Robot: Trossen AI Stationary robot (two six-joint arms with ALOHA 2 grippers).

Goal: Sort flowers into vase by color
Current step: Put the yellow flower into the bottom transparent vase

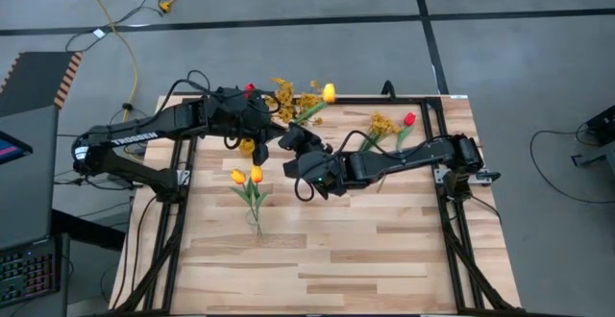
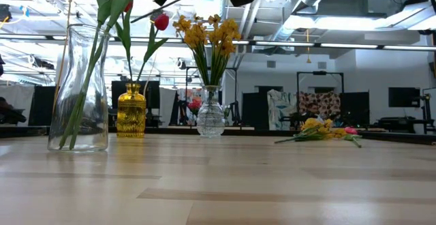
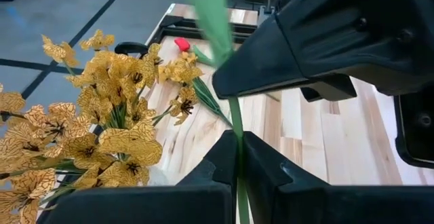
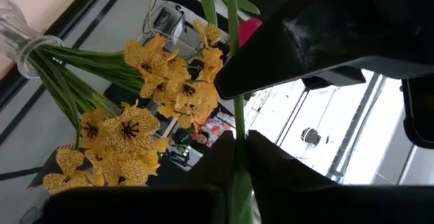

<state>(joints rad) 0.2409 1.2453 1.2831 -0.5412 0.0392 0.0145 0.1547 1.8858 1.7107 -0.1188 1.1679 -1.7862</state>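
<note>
Crowding mustard spray [image 3: 115, 132], green stem [image 3: 237, 142] pinched in left tool [image 3: 239, 157], seemingly.

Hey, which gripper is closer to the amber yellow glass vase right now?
Left. The left gripper sits above and to the right of the amber yellow glass vase, shut on a green flower stem. The right gripper is farther off to its right side.

Black arms [image 1: 144, 136], white lettering, seemingly matte
</note>
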